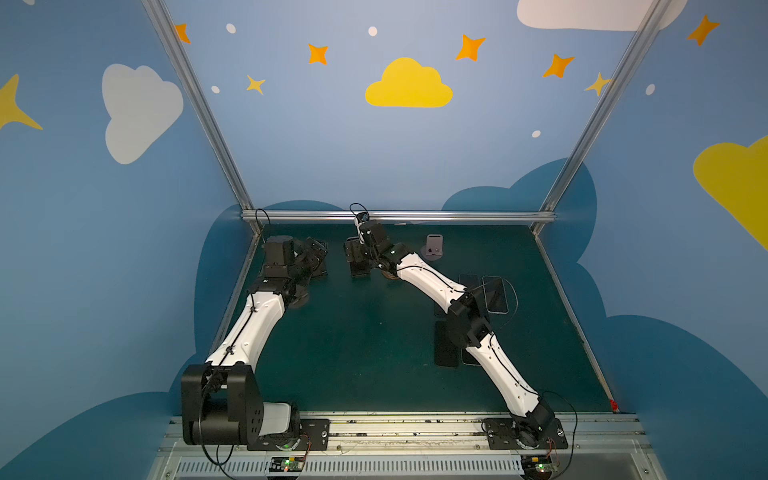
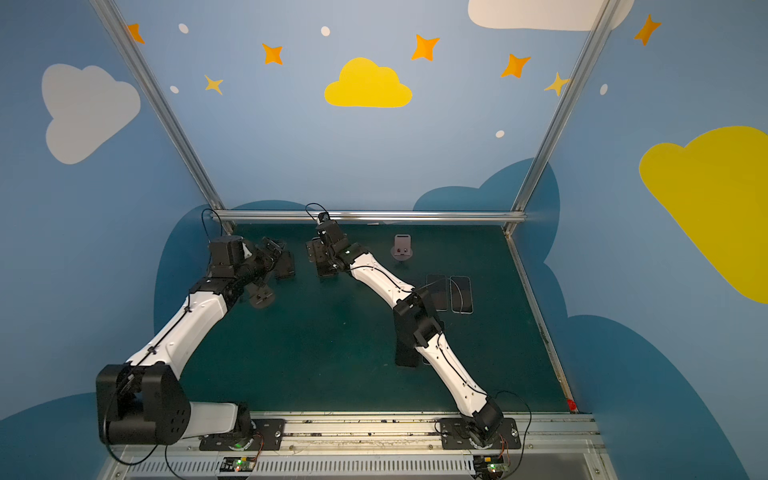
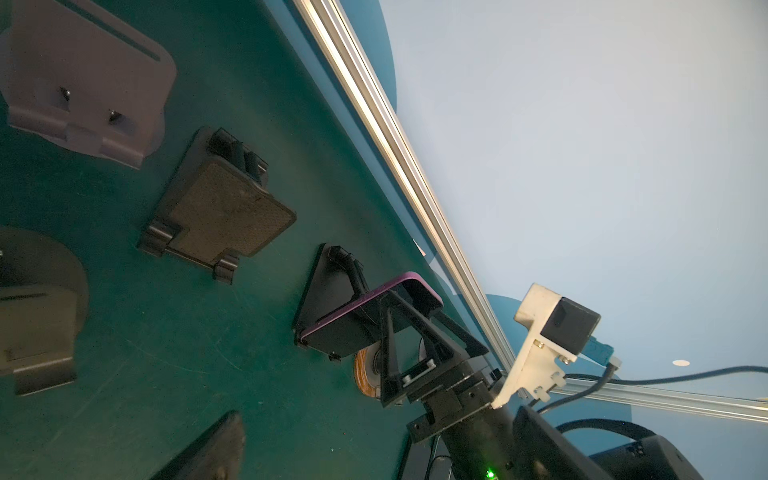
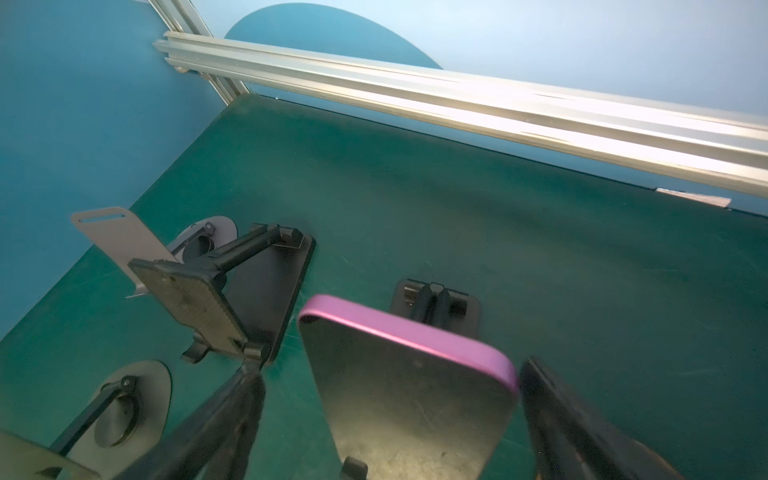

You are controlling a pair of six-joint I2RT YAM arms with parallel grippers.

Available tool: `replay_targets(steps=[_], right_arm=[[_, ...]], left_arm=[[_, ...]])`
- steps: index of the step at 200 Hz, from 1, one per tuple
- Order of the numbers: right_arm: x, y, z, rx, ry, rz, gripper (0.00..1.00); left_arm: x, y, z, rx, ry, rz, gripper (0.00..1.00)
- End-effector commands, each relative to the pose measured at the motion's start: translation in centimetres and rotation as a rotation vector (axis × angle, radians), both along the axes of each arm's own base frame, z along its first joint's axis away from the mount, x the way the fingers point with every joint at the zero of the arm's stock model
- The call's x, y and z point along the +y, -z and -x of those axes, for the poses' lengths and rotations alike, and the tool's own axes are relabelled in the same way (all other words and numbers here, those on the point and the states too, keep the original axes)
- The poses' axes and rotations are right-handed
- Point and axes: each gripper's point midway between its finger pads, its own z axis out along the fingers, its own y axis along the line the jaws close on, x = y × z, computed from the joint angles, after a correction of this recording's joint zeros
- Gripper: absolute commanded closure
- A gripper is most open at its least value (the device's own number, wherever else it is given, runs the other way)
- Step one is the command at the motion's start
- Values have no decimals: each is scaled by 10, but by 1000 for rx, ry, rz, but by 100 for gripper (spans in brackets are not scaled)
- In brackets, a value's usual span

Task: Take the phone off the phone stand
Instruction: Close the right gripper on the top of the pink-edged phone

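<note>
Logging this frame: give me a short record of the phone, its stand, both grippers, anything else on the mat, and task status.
phone: purple-edged, propped on its stand
phone stand: black, on the green mat
right gripper: open, one finger on each side of the phone
left gripper: open, holding nothing, near an empty black stand
other: flat phones lying on the mat by the right arm
task status: phone not yet lifted off the stand

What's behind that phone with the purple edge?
Behind the phone, a black stand shows: its hinged arm and flat base on the green mat. How it carries the phone is hidden by the phone itself.
</note>
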Motion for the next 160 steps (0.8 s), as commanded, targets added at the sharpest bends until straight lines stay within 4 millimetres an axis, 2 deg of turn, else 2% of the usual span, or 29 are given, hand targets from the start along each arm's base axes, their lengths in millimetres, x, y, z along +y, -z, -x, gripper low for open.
replay_targets(steps=[1, 84, 160], right_arm=[[-2, 4, -5, 11, 33, -14, 4], [-4, 30, -10, 2, 80, 47, 5], [8, 35, -6, -14, 51, 41, 12]], left_arm=[[-1, -5, -2, -18, 8, 8, 0], [-1, -9, -1, -31, 8, 8, 0], [-1, -8, -2, -30, 9, 13, 0]])
